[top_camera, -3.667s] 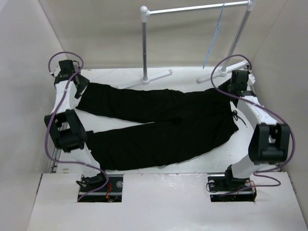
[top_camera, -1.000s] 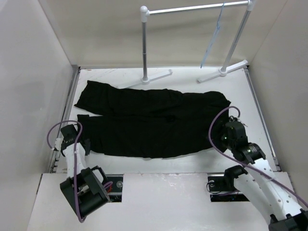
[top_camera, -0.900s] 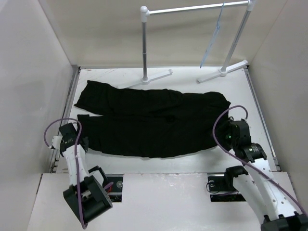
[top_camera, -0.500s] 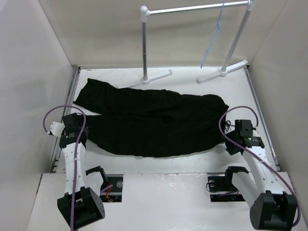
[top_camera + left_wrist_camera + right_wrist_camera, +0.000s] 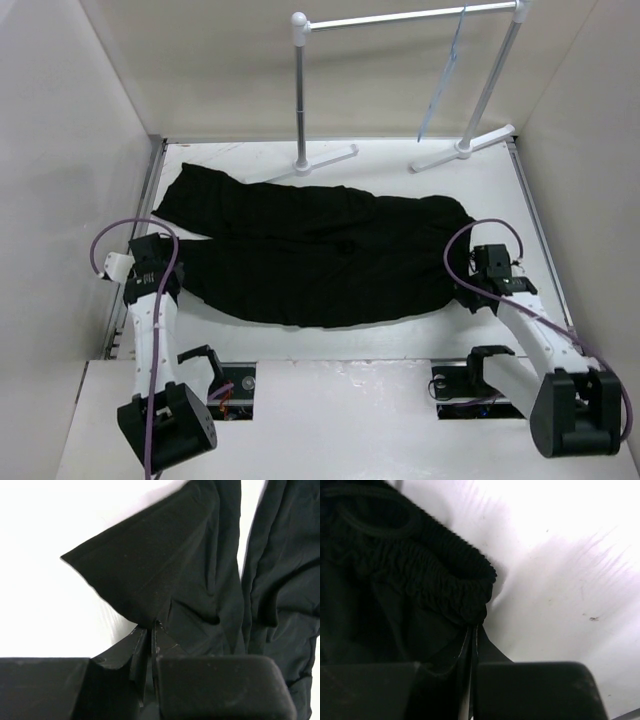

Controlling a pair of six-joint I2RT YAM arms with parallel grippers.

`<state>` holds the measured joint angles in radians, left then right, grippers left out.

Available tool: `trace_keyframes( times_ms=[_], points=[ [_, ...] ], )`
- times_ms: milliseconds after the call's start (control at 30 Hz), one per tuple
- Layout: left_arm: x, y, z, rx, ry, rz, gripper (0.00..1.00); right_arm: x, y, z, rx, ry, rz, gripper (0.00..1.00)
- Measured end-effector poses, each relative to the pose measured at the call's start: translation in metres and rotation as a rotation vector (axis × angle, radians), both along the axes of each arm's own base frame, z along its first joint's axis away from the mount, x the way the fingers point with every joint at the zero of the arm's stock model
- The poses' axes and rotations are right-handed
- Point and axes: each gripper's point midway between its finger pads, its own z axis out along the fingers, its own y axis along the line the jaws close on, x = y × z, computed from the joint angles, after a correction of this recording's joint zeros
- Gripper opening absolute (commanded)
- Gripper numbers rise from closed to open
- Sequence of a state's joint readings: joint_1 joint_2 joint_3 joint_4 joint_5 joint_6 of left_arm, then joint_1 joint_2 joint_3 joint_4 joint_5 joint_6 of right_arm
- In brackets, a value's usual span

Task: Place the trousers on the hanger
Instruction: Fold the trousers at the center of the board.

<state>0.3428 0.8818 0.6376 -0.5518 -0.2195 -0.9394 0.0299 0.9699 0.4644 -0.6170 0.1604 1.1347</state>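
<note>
On the table [image 5: 230, 165]: trousers [image 5: 320, 255] spread flat, legs pointing left, waist at the right, near leg lying close against the far one.
On the rack [image 5: 300, 100]: hanger [image 5: 445, 75] dangling from the top bar near the right post, well apart from the trousers.
Left gripper [image 5: 151, 628]: pinched tight on the edge of the near leg's end, tips pressed together with cloth between them.
Right gripper [image 5: 471, 627]: clamped narrow on the gathered waistband, at the near right end of the trousers.
Top view alone: shows the whole garment, left arm [image 5: 152, 340] and right arm [image 5: 530, 335] bent low at its two near ends, the rack at the back, and pale walls [image 5: 60, 150] on three sides.
Left wrist view alone: shows a triangular flap of the leg end against the white table, plus a narrow white slit between the two legs.
Right wrist view alone: shows the ribbed puckers of the elastic waist, with small specks and faint scuffs on the table beside it.
Trousers fabric: black, soft and matte, creased in shallow folds; finely gathered at the waist, smooth along the legs.
Hanger shape: thin pale-blue wire, seen almost edge-on as a slanting line.
Rack build: white tubes, two upright posts, flat feet resting on the far part of the table.
</note>
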Motion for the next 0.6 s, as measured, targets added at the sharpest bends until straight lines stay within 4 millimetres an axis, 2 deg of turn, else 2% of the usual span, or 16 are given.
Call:
trace_keyframes(
  times_ms=[67,167,333,467,533,600],
  points=[
    [-0.002,0.005,0.006,0.006,0.0,0.014,0.04,0.002,-0.005,0.012,-0.01,-0.051,-0.003,0.03],
    [0.001,0.012,0.028,0.031,-0.025,0.022,0.03,0.005,-0.011,0.043,-0.033,-0.162,0.007,0.03],
    [0.025,0.021,0.09,0.083,-0.129,0.011,0.03,0.021,-0.015,0.088,-0.076,-0.268,0.047,0.03],
    [0.063,0.026,0.132,0.12,-0.174,-0.022,0.03,0.04,-0.015,0.105,-0.091,-0.269,0.075,0.03],
    [0.089,0.027,0.141,0.131,-0.172,-0.053,0.03,0.055,-0.015,0.112,-0.092,-0.271,0.085,0.03],
    [0.123,0.027,0.142,0.137,-0.154,-0.089,0.04,0.074,-0.014,0.116,-0.089,-0.27,0.093,0.03]
  ],
)
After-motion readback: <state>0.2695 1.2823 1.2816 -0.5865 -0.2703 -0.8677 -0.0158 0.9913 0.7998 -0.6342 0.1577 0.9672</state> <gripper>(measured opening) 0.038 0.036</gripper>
